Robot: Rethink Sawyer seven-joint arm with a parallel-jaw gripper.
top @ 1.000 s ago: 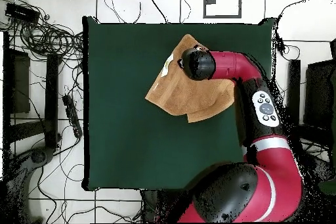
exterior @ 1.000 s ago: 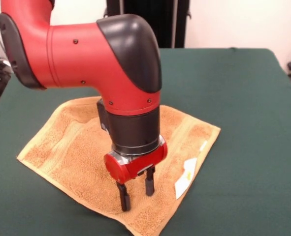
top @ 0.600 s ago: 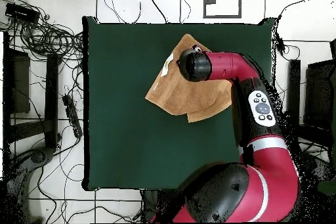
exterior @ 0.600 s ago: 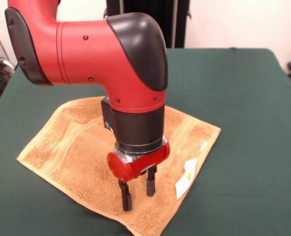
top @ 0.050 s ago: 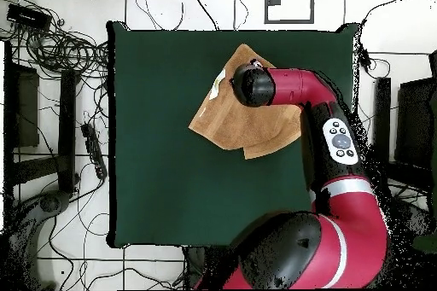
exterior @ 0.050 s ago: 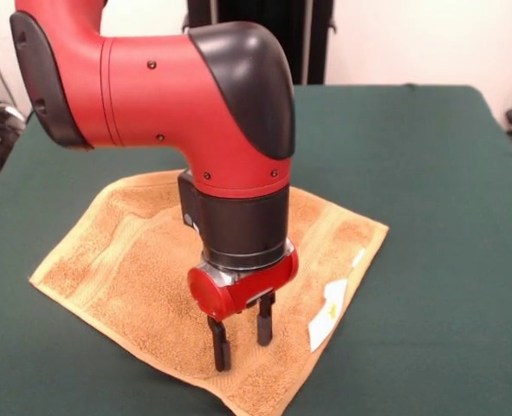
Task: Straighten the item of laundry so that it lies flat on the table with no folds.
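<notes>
Green-clothed table (exterior @ 0.050 s ago: 429,173): gripper (exterior @ 0.050 s ago: 241,344), jaws apart, poised over orange terry towel (exterior @ 0.050 s ago: 117,260); next, probably pinching an edge to spread it.

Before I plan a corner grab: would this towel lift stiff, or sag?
The towel looks like soft terry, so it would probably sag from the gripper. It seems light and would likely drag across the table rather than roll.

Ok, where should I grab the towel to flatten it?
Probably the near corner of the towel, just ahead of the open end effector, pinched from above. The label edge nearby lies on the towel itself.
</notes>
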